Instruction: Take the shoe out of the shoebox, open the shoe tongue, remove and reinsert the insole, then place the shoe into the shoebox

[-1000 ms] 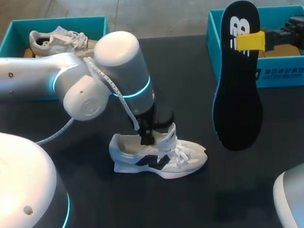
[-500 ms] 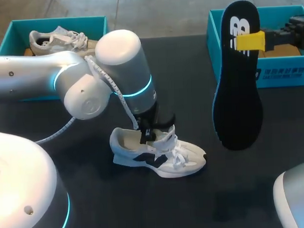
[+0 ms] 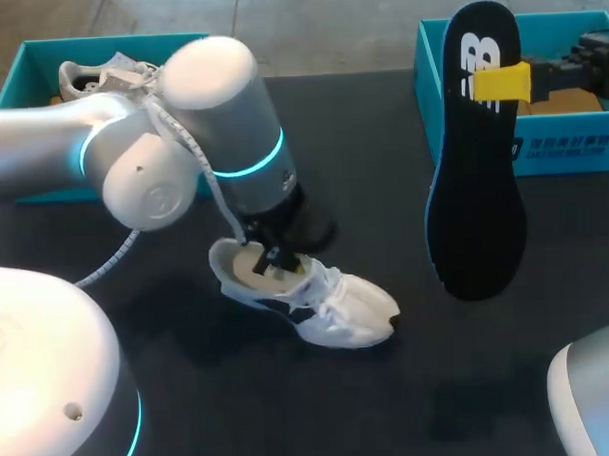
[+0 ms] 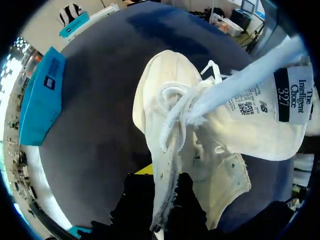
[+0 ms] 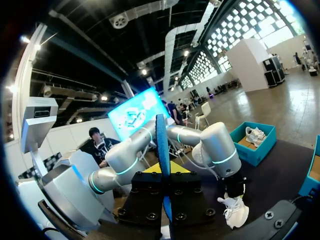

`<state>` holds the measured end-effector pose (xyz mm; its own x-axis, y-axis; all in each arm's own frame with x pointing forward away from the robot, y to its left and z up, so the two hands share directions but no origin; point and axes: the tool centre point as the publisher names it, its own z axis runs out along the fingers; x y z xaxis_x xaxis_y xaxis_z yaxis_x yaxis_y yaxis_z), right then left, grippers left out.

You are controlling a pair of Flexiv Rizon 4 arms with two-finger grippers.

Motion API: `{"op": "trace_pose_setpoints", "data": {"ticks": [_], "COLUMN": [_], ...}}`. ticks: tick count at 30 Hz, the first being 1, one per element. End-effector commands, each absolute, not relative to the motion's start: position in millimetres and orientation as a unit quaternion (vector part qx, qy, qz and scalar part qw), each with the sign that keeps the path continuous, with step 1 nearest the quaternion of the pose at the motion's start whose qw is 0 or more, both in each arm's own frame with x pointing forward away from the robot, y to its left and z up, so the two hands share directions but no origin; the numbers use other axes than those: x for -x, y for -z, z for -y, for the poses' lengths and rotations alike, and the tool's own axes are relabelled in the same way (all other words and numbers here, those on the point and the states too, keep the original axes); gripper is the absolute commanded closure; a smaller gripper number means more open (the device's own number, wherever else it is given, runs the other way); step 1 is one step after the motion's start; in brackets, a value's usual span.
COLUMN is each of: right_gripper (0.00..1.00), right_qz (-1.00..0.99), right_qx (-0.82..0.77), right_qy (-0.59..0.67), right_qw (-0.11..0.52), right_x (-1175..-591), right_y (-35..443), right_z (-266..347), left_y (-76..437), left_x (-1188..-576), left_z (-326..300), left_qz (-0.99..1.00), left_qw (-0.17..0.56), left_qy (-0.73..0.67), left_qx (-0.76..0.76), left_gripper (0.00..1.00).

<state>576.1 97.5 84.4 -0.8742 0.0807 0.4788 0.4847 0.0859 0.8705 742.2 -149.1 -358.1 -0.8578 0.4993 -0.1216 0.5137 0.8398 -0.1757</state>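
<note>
A white sneaker [image 3: 332, 309] lies in the middle of the black table, heel lifted and toe pointing to the front right. My left gripper [image 3: 274, 257] reaches down into its opening and is shut on the shoe's side wall. From the left wrist, that wall [image 4: 167, 185] runs between the dark fingers of the left gripper [image 4: 162, 200], and the tongue [image 4: 270, 100] with its label is folded outward. High at the right, my right gripper [image 3: 502, 84] is shut on a black insole [image 3: 478, 172] that hangs upright; seen from the right wrist, the insole [image 5: 161, 145] stands edge-on between the jaws of the right gripper [image 5: 165, 192].
A teal shoebox [image 3: 572, 149] stands at the back right, behind the insole. Another teal box [image 3: 29, 63] at the back left holds a second pale sneaker [image 3: 99, 77]. My left arm's elbow [image 3: 153, 183] hangs over the table's left half.
My left gripper has shut on the sneaker's side wall and lifted. The sneaker's heel came up and its toe swung towards the front right. The right arm and insole kept still.
</note>
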Motion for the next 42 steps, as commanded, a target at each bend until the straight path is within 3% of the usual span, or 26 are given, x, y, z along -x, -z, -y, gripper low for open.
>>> {"op": "trace_pose_setpoints", "data": {"ticks": [1, 21, 42], "right_gripper": [1.0, 1.0, 1.0], "right_qz": [0.722, 0.722, 0.722], "right_qx": [0.197, 0.197, 0.197], "right_qy": [0.645, 0.645, 0.645], "right_qw": [0.158, 0.158, 0.158], "right_x": [-578.7, -578.7, -578.7], "right_y": [-85.7, -85.7, -85.7], "right_z": [-99.6, -99.6, -99.6], "left_y": [338.8, 326.4, 353.9], "left_x": [-738.8, -713.4, -716.6], "left_z": [134.3, 155.9, 208.9], "left_qz": [-0.936, -0.748, -0.709], "left_qw": [0.041, 0.066, 0.014], "left_qy": [0.105, 0.063, 0.045], "left_qx": [-0.335, -0.657, -0.704], "left_gripper": [1.0, 1.0, 1.0]}}
